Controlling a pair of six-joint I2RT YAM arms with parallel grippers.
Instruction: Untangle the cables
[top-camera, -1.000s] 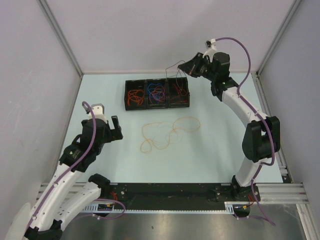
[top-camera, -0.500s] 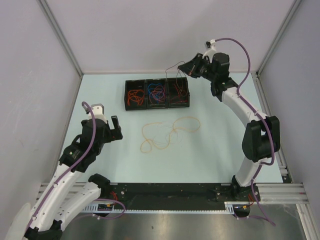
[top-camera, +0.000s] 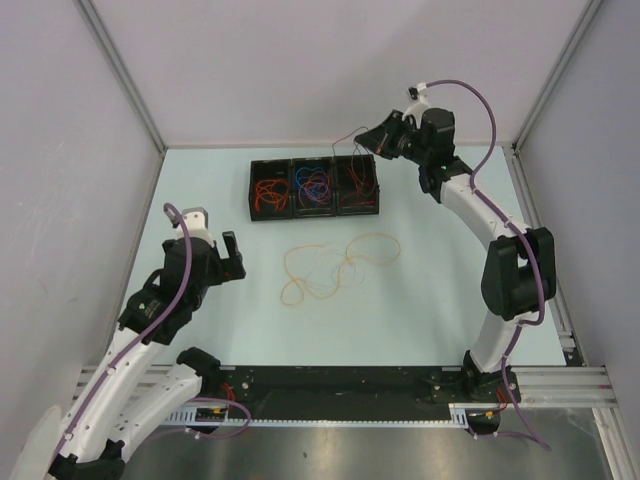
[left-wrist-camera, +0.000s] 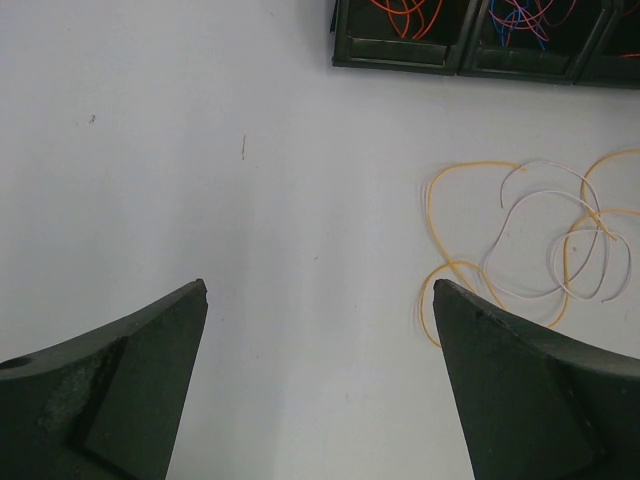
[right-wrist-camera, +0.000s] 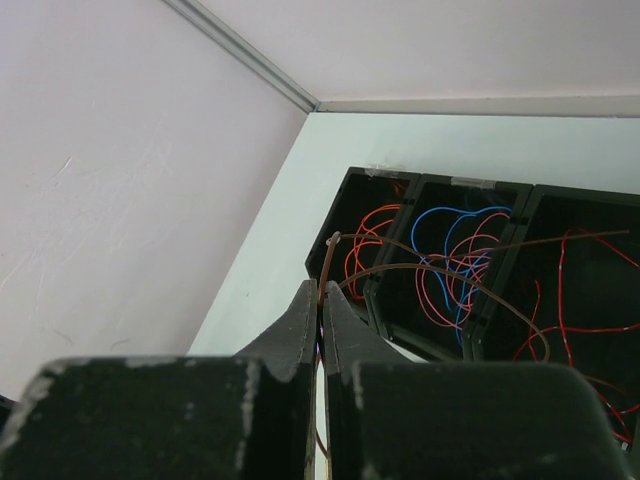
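Entry: cable sorting, strand being lowered toward the tray.

- Right claw (right-wrist-camera: 321, 292): clenched on one thin dark cable (right-wrist-camera: 430, 268), pinched at the very fingertips. Since a second ago, lowered and drawn slightly to the left, high above the far right corner of the tray (top-camera: 315, 213).
- Dark cable: arched in the air from the pinch, out over the compartments. Far end trailing down toward the right-hand compartment. Span lowered a touch with the claw's move. Whether free of the others, not clear.
- Tray: three compartments in a row. Red cables (top-camera: 270, 192) in the left, blue and red tangle (top-camera: 315, 187) in the middle, more red in the right.
- Yellow cables (top-camera: 340, 265): loose curls on the surface (top-camera: 450, 290), near side of the tray and well apart from it. Unmoved. One pale strand among them in the left wrist view.
- Left claw (left-wrist-camera: 320, 290): released, jaws wide, nothing between them. Parked over bare surface left of the yellow curls, position unchanged.

Judgement: one strand being lowered toward the tray's right-hand compartment. Risk of it catching on neighbouring loops.
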